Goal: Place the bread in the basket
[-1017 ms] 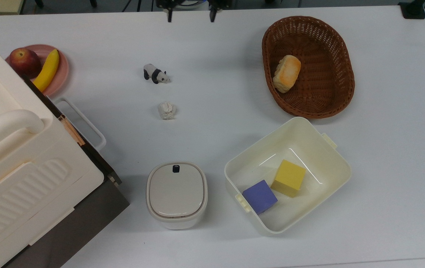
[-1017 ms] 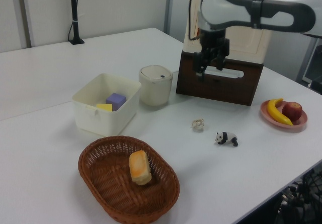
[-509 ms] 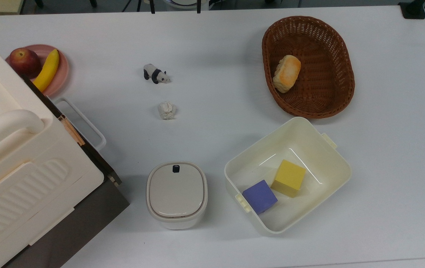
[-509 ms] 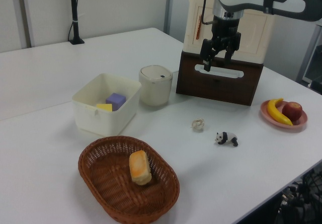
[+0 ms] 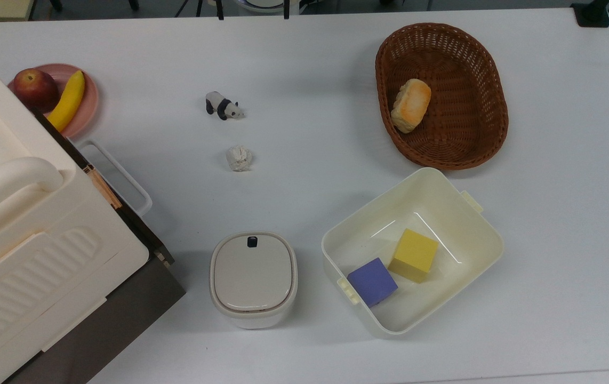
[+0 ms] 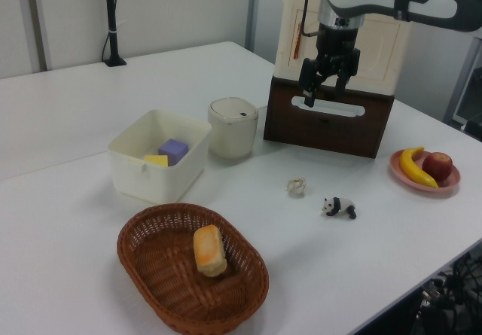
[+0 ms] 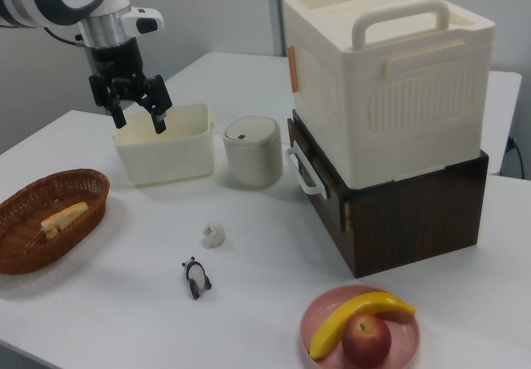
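The bread (image 5: 411,105) is a small loaf with an orange-brown top, and it lies inside the dark brown wicker basket (image 5: 446,159), toward the top view's left side of it. The left view shows the bread (image 6: 209,250) in the middle of the basket (image 6: 154,282); the right view shows the bread (image 7: 64,218) and the basket (image 7: 33,257) at its left edge. My gripper (image 6: 322,92) hangs high above the table, far from the basket, open with nothing between its fingers. In the right view, the gripper (image 7: 138,122) hovers in front of the cream bin.
A cream bin (image 5: 478,234) holds a yellow cube and a purple cube. A lidded canister (image 5: 253,277), a paper ball (image 5: 239,158) and a panda figurine (image 5: 223,106) stand mid-table. A pink plate (image 5: 87,114) carries an apple and a banana. A cream case on a brown box (image 5: 22,240) fills the top view's left.
Over the last second the open gripper rose and swung toward the left view's right, away from the basket. Since half a second ago it has barely moved. The bread stays in the basket.
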Motion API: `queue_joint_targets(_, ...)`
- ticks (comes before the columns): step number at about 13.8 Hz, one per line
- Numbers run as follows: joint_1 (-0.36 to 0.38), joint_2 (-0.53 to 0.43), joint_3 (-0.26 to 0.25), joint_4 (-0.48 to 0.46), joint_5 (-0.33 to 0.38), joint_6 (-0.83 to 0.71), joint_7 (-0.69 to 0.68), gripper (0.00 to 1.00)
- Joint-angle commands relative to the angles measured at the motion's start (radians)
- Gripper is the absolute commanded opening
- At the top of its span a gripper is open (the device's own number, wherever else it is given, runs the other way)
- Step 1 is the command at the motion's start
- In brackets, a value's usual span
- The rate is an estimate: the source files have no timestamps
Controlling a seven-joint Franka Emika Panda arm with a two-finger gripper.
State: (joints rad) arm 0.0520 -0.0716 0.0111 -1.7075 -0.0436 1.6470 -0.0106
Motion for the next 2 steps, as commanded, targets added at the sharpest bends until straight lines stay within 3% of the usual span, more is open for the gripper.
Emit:
queue_joint_targets(1,0.000,-0.010,-0.003,0.002,0.047,-0.009,0.026,1.00)
queue_joint_targets(2,0.000,-0.010,-0.003,0.002,0.048,-0.010,0.026,1.00)
